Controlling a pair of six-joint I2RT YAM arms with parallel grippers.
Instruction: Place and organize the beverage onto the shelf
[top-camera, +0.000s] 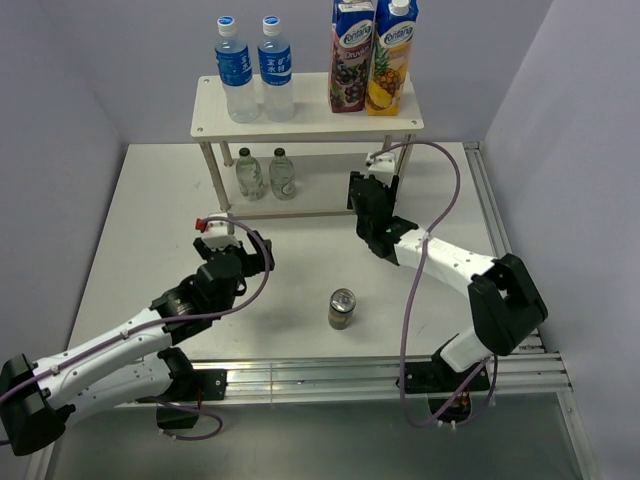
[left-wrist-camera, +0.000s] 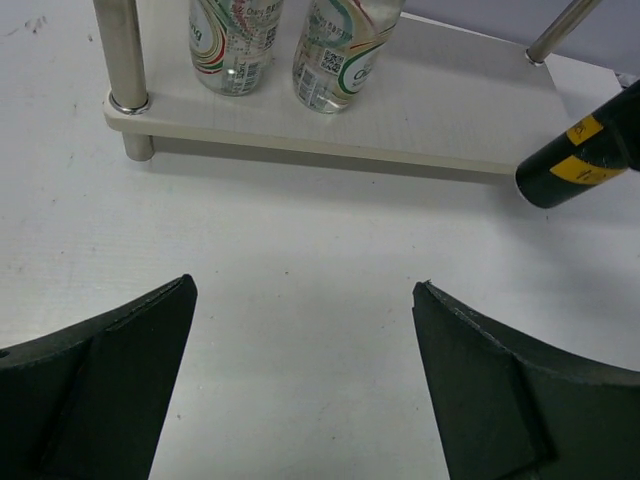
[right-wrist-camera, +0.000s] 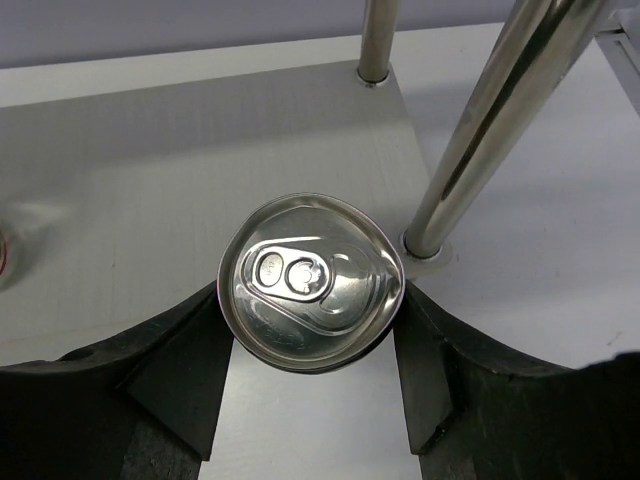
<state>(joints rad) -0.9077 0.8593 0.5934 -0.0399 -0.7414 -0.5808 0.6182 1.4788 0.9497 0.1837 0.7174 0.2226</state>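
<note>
The cream-white shelf (top-camera: 310, 122) stands at the back. Two blue-capped water bottles (top-camera: 255, 70) are on its top board, and two green-capped bottles (top-camera: 266, 174) (left-wrist-camera: 280, 45) are on the lower board (left-wrist-camera: 430, 110). My right gripper (top-camera: 363, 196) (right-wrist-camera: 310, 300) is shut on a dark can with a silver top (right-wrist-camera: 312, 280) (left-wrist-camera: 575, 165). It holds the can at the lower board's (right-wrist-camera: 200, 150) front edge, beside the right front leg (right-wrist-camera: 475, 140). A second can (top-camera: 342, 308) stands on the table between the arms. My left gripper (top-camera: 260, 250) (left-wrist-camera: 304, 285) is open and empty over bare table, in front of the shelf.
Two tall juice cartons (top-camera: 372, 55) stand on the right of the top board. The left front leg (left-wrist-camera: 122, 60) rises at the lower board's corner. Grey walls close the left, back and right, and a metal rail (top-camera: 330, 375) runs along the near edge.
</note>
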